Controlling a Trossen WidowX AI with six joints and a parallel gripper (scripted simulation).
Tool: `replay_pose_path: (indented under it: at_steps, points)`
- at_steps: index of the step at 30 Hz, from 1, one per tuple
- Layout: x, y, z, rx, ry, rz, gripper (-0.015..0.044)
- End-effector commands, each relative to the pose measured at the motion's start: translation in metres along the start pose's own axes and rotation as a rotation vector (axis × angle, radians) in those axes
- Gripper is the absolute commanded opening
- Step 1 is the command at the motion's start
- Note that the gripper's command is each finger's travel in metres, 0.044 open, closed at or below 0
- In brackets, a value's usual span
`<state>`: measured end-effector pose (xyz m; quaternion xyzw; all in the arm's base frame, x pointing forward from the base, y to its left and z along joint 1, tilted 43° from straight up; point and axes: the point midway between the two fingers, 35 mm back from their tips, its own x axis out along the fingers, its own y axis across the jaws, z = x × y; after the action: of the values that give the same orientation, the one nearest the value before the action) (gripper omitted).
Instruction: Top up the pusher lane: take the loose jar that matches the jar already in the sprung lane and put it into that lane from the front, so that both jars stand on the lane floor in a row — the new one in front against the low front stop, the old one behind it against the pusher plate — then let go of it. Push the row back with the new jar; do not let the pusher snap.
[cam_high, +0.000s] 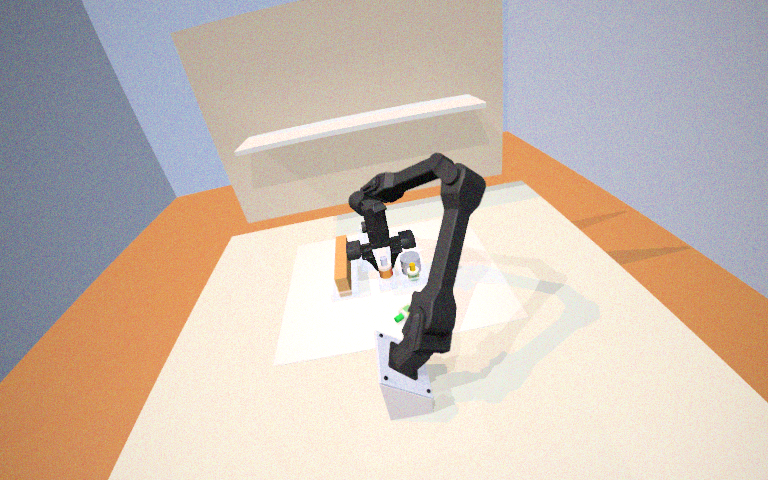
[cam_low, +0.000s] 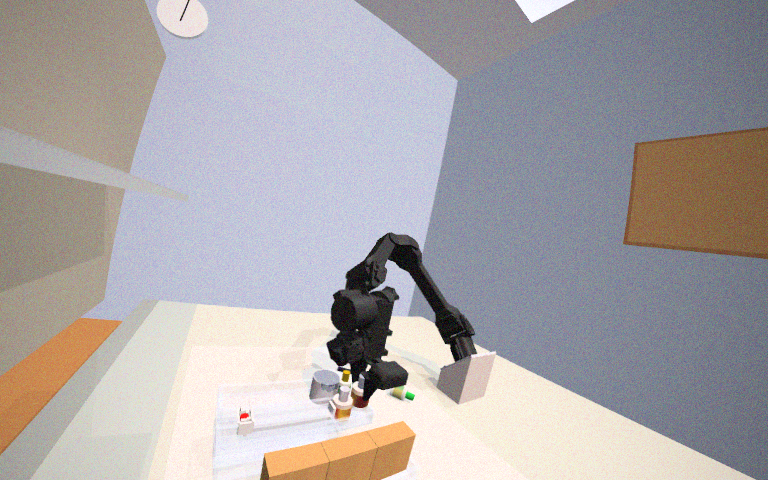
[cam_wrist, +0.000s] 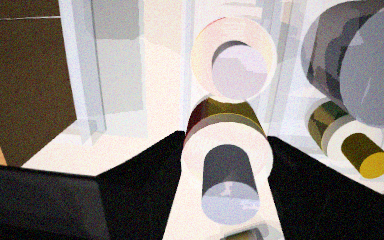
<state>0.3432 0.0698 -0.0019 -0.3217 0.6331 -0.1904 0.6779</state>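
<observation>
My gripper (cam_high: 385, 268) (cam_wrist: 224, 142) is shut on an amber jar (cam_high: 386, 273) (cam_low: 360, 399) (cam_wrist: 230, 200) with a white shoulder and grey-lilac cap. The jar is upright between the fingers. A matching jar (cam_low: 342, 409) (cam_wrist: 240, 70) stands in the clear sprung lane just behind it; the two look touching or nearly so in the wrist view. A small white block (cam_low: 245, 425) with a red mark is further back along the lane. The low front stop and the held jar's base are not clearly visible, so I cannot tell whether the jar rests on the lane floor.
A grey cylinder (cam_high: 410, 263) (cam_low: 325, 388) (cam_wrist: 367, 65) and a yellow-capped jar (cam_high: 412, 273) (cam_low: 345, 375) (cam_wrist: 362, 155) stand beside the lane. Orange blocks (cam_high: 342, 266) (cam_low: 349, 456) form a wall on the other side. A green-capped jar (cam_high: 399, 317) (cam_low: 409, 396) lies nearer the arm base.
</observation>
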Motion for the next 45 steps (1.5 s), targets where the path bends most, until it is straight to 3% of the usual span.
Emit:
replay_pose_path:
  at_steps: [1, 45]
  points:
    - [-0.002, -0.002, 0.007, 0.013, -0.022, -0.004, 0.0000]
    - [0.011, -0.002, 0.007, 0.013, -0.022, -0.004, 0.0000]
